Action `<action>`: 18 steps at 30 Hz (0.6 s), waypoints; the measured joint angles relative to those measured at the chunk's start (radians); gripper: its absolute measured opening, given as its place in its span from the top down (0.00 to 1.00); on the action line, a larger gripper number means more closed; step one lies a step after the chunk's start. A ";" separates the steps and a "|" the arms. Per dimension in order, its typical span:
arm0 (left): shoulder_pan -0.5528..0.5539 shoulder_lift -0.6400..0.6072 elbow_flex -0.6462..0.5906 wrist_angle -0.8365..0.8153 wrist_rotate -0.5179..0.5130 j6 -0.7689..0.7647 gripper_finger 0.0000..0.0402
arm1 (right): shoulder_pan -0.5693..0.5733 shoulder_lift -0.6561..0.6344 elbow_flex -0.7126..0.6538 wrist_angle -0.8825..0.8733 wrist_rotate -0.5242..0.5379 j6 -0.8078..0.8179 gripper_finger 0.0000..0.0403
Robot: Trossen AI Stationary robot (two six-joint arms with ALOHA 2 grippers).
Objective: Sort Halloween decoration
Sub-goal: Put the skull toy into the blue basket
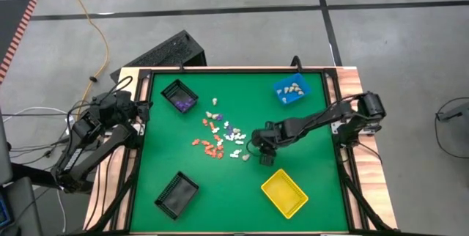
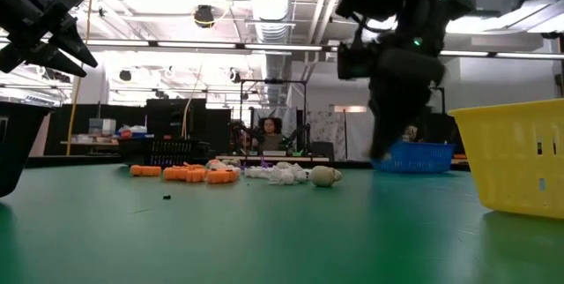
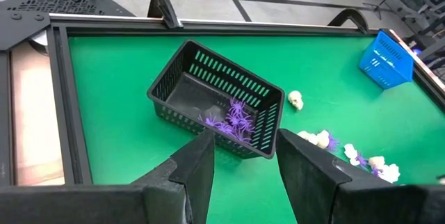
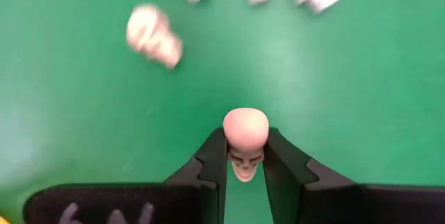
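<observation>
Pinched between the right gripper (image 4: 245,156) fingers in the right wrist view: small beige plastic skull (image 4: 245,140), crown outward, lifted clear of the green felt table (image 4: 83,113). Second, blurred beige skull (image 4: 154,36) lying on the mat beyond; white pieces further out. Grip narrow, presumably to carry the skull off to a bin.

Left wrist view: left gripper (image 3: 243,172) fingers spread, nothing between them, aimed over the black slotted plastic bin (image 3: 212,99) holding purple spider-like pieces (image 3: 233,118). Likely parked while the other arm works.

Low view: yellow slotted bin (image 2: 520,156) close at one side, blue bin (image 2: 414,156) behind the right arm; row of orange pieces (image 2: 185,173) and white pieces on the mat.

High view: main scatter of Halloween decoration (image 1: 220,137) mid-table, right gripper just beside its edge, yellow bin nearby; blue bin already holding pale pieces; second black bin (image 1: 176,193) at near left.

No readable writing, brand or label anywhere.
</observation>
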 joint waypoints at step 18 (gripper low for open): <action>0.000 0.000 0.000 0.000 0.000 0.000 0.64 | -0.323 -0.255 0.002 -0.342 0.185 0.267 0.77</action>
